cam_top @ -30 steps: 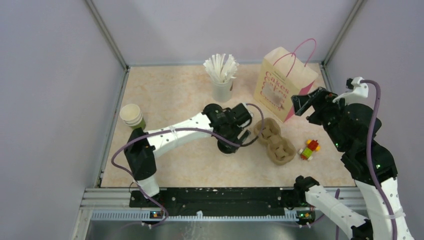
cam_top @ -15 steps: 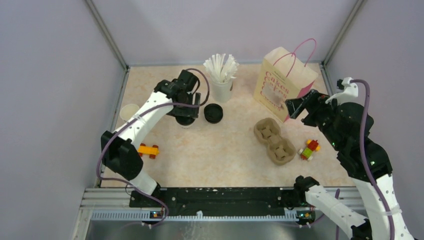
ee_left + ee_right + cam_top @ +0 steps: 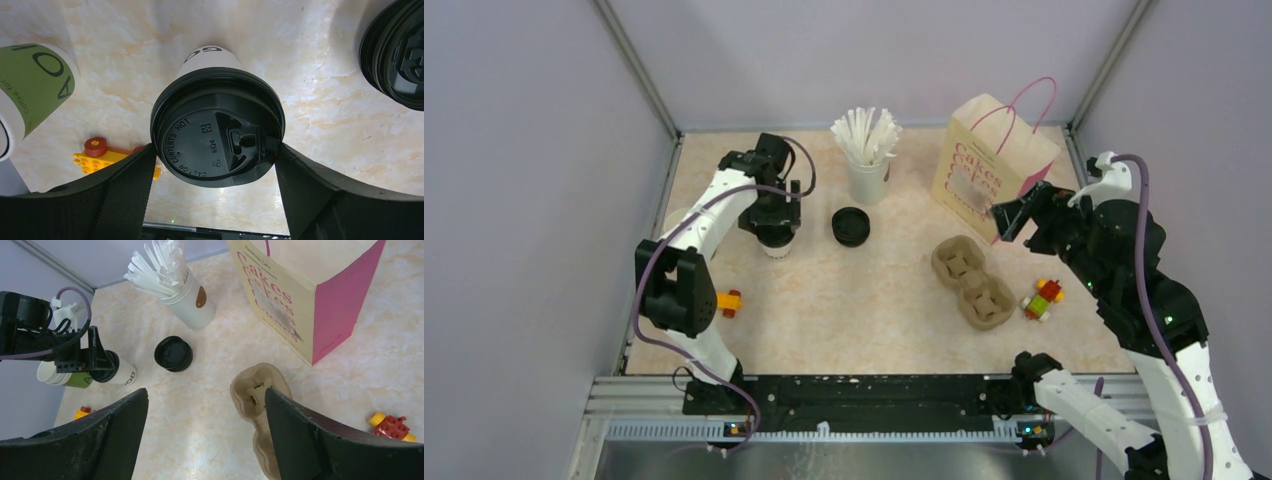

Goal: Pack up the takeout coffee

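Observation:
The takeout coffee (image 3: 215, 135), a white paper cup with a black lid, sits between my left gripper's (image 3: 215, 150) fingers, which are opening at both sides of the lid rim. In the top view the left gripper (image 3: 774, 222) is letting go of the cup (image 3: 774, 248) at the back left of the table. In the right wrist view the cup (image 3: 125, 374) leans. My right gripper (image 3: 1012, 215) is open and empty, above the table near the brown pulp cup carrier (image 3: 971, 282) and the cream-and-pink paper bag (image 3: 989, 170).
A stack of black lids (image 3: 851, 226) lies right of the cup. A white cup of straws (image 3: 867, 165) stands at the back. Lidless cream-and-green cups (image 3: 35, 85) stand left of the coffee. Toy bricks lie at the left (image 3: 727, 300) and right (image 3: 1044, 297).
My left arm swung from beside the carrier at the table's middle to the back left, then a little further left with the coffee. My right gripper crept slightly left.

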You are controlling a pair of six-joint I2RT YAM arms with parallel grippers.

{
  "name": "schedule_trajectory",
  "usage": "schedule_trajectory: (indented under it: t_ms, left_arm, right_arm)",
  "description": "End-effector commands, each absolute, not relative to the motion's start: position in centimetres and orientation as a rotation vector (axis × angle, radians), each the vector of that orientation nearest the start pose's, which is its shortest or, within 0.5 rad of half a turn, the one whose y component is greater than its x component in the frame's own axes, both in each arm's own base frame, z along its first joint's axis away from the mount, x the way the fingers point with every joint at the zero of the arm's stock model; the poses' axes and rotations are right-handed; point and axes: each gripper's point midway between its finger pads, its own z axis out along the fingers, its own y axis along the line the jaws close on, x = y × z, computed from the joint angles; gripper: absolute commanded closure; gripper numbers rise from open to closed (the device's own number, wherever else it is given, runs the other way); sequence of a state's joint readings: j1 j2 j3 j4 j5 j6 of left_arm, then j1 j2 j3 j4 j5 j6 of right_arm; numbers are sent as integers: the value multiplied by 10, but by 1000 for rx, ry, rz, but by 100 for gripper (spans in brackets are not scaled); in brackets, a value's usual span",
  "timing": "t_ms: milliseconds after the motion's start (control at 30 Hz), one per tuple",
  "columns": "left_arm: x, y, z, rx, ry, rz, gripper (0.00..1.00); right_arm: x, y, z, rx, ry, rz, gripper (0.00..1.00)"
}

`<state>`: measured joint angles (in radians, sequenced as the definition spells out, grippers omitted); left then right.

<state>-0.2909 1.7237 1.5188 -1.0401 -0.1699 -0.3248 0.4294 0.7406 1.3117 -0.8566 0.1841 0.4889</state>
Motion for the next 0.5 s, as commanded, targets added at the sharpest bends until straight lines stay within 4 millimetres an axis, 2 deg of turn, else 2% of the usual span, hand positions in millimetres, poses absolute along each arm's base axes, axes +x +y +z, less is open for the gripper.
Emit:
schedule_trajectory:
  t_ms: [0,167,300,367,467]
  left_arm:
    - [356,-95,145,-88,2741,-6,9]
    - [355,-97,169,-92,2723,-26,2]
    - [352,-93,194,-83,2696,-15,1]
    - [350,-92,205,-91,2677,-25,1]
    - [344,-97,231,-104,2636,-90,1]
  right_arm:
    - [209,85,384,156,1837,484,15]
    - [216,85,380,212,1870,479,15]
    - [222,87,372,304,1897,500,15]
    - [224,88,368,374,1901,525,17]
    - [231,76,359,551,1892,486,19]
